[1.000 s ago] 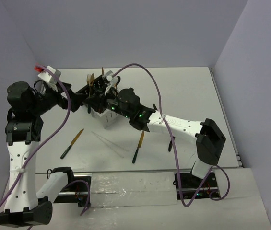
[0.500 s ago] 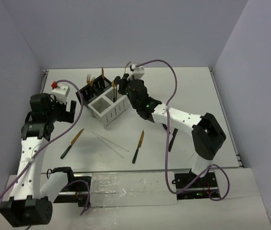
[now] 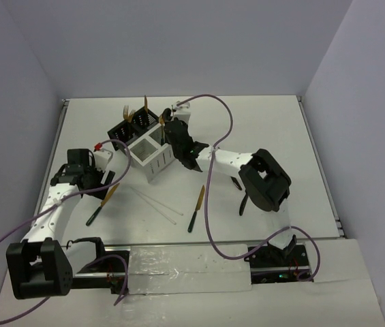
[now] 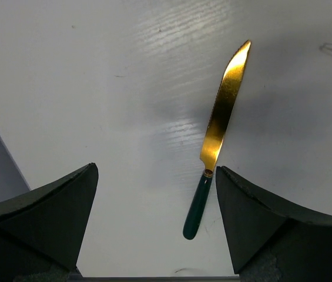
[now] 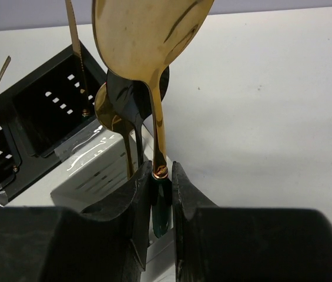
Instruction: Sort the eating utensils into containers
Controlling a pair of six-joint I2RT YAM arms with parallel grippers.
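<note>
Left wrist: gold knife (image 4: 223, 111) lies inside wide-spread left claw (image 4: 155, 176); right wrist: right claw (image 5: 158, 179) pinches gold spoon (image 5: 145, 41).

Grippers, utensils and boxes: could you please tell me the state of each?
Knife: lying flat, untouched.
Left gripper: open above knife.
Gold spoon: held upright, bowl up.
Right gripper: shut on gold spoon.
White box: two spoons standing inside.
Black box: utensils standing inside.
Chopsticks: lying flat.

Upright spoons (image 5: 148, 35) crowd the white box (image 5: 95, 176); open table (image 4: 95, 88) surrounds the knife (image 4: 224, 111)
</note>
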